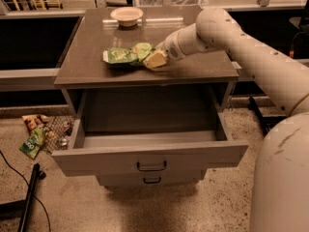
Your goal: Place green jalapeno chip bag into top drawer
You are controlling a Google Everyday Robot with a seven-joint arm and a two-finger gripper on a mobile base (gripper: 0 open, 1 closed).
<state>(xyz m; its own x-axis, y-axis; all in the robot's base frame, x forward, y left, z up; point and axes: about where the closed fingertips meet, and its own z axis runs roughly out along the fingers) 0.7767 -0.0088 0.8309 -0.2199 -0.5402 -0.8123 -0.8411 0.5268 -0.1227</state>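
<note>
The green jalapeno chip bag (126,54) lies crumpled on the brown cabinet top (91,62), left of centre. My gripper (154,59) is at the bag's right end, low over the top and touching or nearly touching the bag. The top drawer (149,156) is pulled open below, its grey inside bare, with a small dark bar handle on its front.
A white bowl (126,16) stands at the back of the cabinet top. A lower drawer front (152,180) with its own handle sits under the open drawer. Litter, including a small green packet (33,143), lies on the floor at left. A black cable (21,187) runs there.
</note>
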